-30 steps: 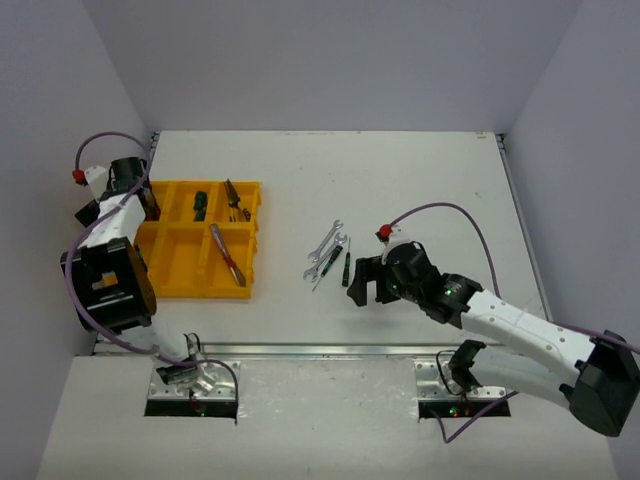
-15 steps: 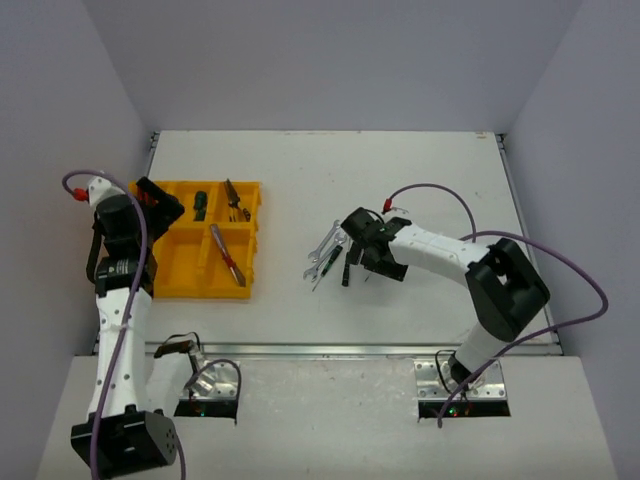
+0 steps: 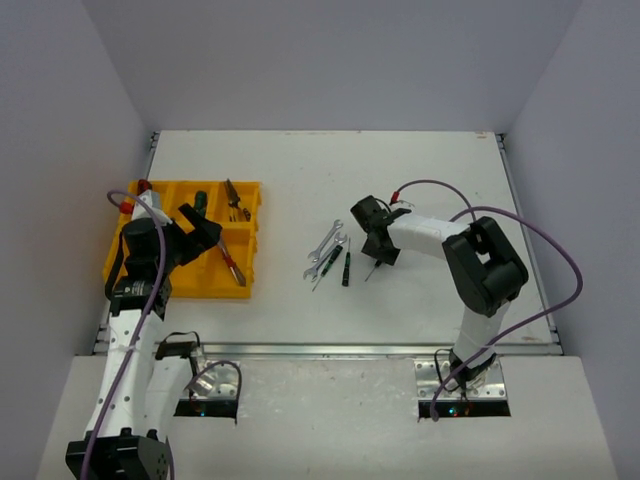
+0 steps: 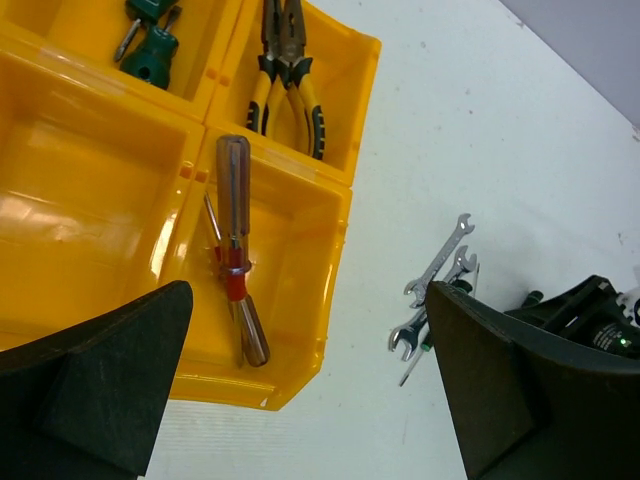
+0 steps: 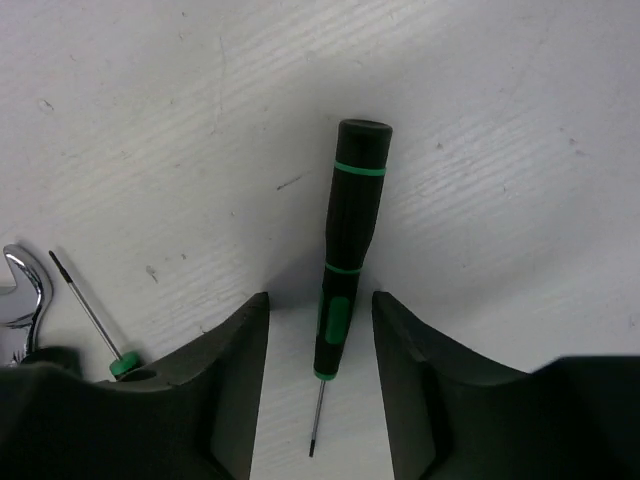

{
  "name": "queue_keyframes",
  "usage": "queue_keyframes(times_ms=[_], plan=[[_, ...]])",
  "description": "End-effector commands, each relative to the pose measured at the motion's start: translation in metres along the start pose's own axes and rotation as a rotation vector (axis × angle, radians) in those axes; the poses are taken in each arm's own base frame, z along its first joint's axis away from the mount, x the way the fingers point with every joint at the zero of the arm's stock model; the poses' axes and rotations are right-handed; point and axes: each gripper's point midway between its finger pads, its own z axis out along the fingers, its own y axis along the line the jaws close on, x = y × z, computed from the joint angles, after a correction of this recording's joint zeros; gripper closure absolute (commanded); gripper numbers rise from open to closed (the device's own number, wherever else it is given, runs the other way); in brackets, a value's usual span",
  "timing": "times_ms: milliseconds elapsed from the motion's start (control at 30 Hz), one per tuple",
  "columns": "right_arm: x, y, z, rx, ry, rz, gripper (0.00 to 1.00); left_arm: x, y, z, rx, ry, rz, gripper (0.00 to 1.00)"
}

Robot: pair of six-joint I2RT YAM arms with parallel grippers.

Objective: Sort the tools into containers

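A two-armed robot sorts hand tools on a white table [image 3: 420, 180]. The right gripper [image 5: 320, 370] hangs low over a black screwdriver with green bands [image 5: 345, 260], its fingers [image 5: 235, 385] set one on each side of the lower handle with a sliver of bare table showing between each finger and the tool. The jaws stand apart and grip nothing. The screwdriver lies flat on the table, its thin tip pointing back toward the wrist. Just to its left lie two silver wrenches [image 3: 326, 242] and a green-and-black screwdriver [image 3: 331, 262], all loose on the table right of the tray. On the left side, the left gripper [image 4: 308, 292] hovers above the yellow organizer tray [image 4: 100, 200], jaws spread wide with nothing between them. Below it, a red-handled tool [image 4: 236, 240] lies at a slant in the near right compartment (whether knife or driver is hard to tell), with a thin metal shaft just beside it. Yellow-handled pliers [image 4: 285, 85] rest in the far right compartment, and a green-handled tool [image 4: 150, 45] lies in the far middle one. The near middle compartment holds no tool.
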Motion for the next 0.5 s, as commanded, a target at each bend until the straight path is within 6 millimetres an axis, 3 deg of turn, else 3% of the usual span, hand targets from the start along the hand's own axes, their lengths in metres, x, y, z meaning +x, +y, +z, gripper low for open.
queue_keyframes(times_ms=[0, 100, 133, 267, 333, 400, 467], plan=[[0.019, -0.003, 0.019, -0.104, 0.052, -0.077, 0.77, -0.006, -0.023, 0.001, 0.117, 0.001, 0.042, 0.00], [0.025, 0.001, 0.020, -0.140, 0.074, -0.121, 0.88, -0.003, -0.027, 0.002, 0.141, 0.018, 0.044, 0.00], [0.024, 0.005, 0.020, -0.162, 0.072, -0.125, 0.96, -0.003, -0.029, 0.002, 0.153, 0.021, 0.045, 0.00], [0.022, 0.013, 0.002, -0.283, 0.051, -0.153, 1.00, 0.006, -0.039, 0.002, 0.222, 0.060, 0.040, 0.00], [0.024, 0.014, -0.016, -0.353, 0.033, -0.193, 1.00, 0.014, -0.051, 0.001, 0.305, 0.093, 0.015, 0.00], [0.019, 0.026, -0.049, -0.478, -0.054, -0.271, 1.00, 0.028, -0.067, -0.004, 0.416, 0.154, -0.037, 0.00], [0.018, 0.047, -0.090, -0.629, -0.152, -0.367, 1.00, 0.028, -0.094, -0.012, 0.586, 0.158, -0.056, 0.00]])
